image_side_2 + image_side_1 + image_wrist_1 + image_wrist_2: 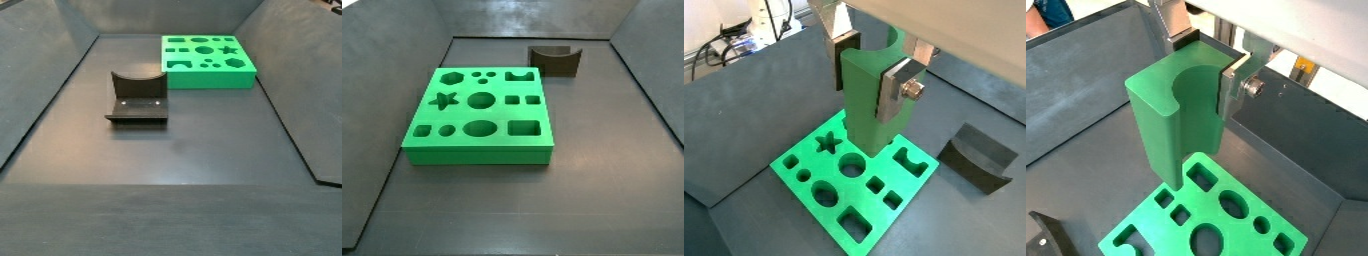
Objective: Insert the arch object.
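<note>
My gripper [871, 85] is shut on a tall bright green block [865, 105] with a half-round groove down one face: the arch object. It also shows in a wrist view [1173, 120], held between the silver fingers [1233, 85]. It hangs above the flat green board [798, 165] with shaped holes, near the board's pair of square holes and apart from the board. The board has an arch-shaped hole [909, 158]. The board lies on the dark floor in both side views [422, 140] [201, 78]. Neither side view shows the gripper or the held block.
A dark fixture [978, 155] with a notched upright stands on the floor beside the board; it shows in both side views [556, 60] [136, 98] and at a wrist view's corner [1040, 235]. Dark sloping walls enclose the floor.
</note>
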